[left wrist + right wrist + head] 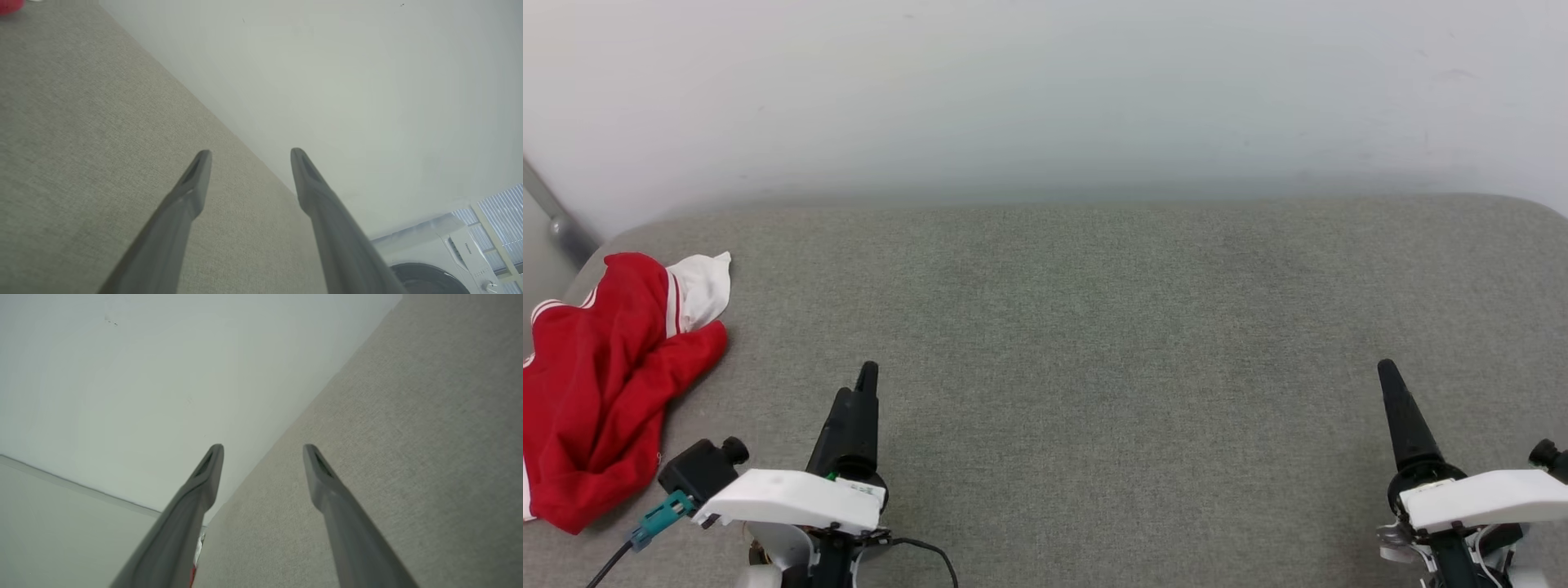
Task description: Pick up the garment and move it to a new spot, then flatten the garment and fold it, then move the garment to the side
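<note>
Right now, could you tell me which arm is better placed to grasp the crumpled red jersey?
Probably the left. The crumpled red soft-fabric jersey with white sleeves lies far left on the grey fabric surface, near the open left tool; the open right tool sits far across it.

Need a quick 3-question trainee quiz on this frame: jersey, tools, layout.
1. True or false: the left tool is holding the garment.
2. On the grey surface, the crumpled garment lies: A) at the robot's left edge B) in the middle C) at the right edge.
3. Fill in: the right tool has its jaws ____, with nothing between them.

Key: 1 false; 2 A; 3 open.
</note>
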